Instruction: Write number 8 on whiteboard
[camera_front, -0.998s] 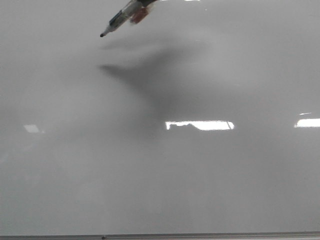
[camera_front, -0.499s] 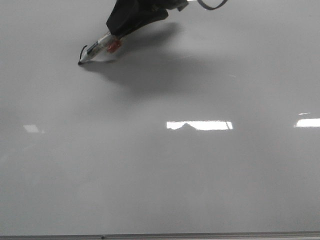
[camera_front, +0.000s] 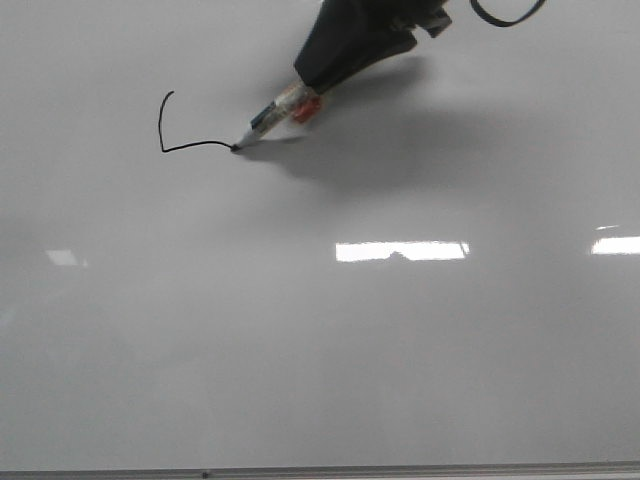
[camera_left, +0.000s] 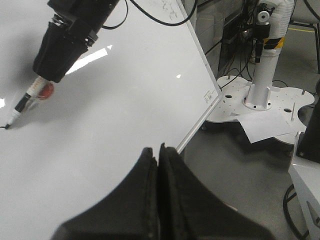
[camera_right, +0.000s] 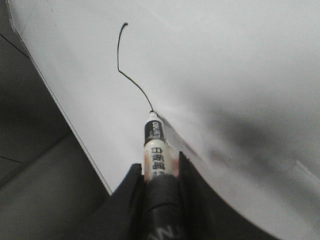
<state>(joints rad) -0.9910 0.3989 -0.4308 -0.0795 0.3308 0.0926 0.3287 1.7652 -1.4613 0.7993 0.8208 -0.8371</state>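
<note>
since half a second ago the marker (camera_front: 268, 118), clenched in the right tool (camera_right: 159, 172), has drawn a hooked stroke across the whiteboard (camera_front: 320, 350); the number 8 (camera_front: 175, 135) sits upper left, barely begun. left tool (camera_left: 159, 165) pressed together, grasping nothing

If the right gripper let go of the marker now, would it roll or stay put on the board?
Likely roll: the marker has a round, smooth barrel with no visible clip or flat side. The whiteboard looks glossy, judging by its glare patches, so it would probably slide easily too. It seems stiff and light, held firmly by the right gripper.
</note>
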